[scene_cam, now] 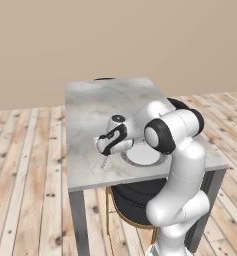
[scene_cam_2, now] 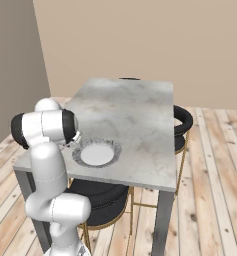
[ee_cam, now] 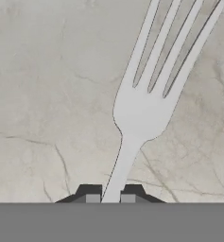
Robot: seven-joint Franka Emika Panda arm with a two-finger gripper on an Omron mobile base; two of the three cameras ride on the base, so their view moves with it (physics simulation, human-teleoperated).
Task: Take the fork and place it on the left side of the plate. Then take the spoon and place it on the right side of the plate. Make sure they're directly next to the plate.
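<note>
Fork step was in hand: the gripper [ee_cam: 110,197] was clamped on the fork [ee_cam: 146,101] high on its handle, tines pointing away from the hand over the marble table [scene_cam: 90,107]. In the left base view the fork [scene_cam: 104,161] hung at the gripper [scene_cam: 104,154], just off the plate [scene_cam: 142,156] on the plate's left side, near the table's front edge. Whether it touched the tabletop I couldn't tell. The plate sat close to that front edge too, so little margin toward the robot; plenty of bare marble beyond the plate. Next move, as I judged it: lower, lay the fork flat right beside the plate's rim, release. Spoon: not located, possibly the thin sliver at the hand view's right edge.
</note>
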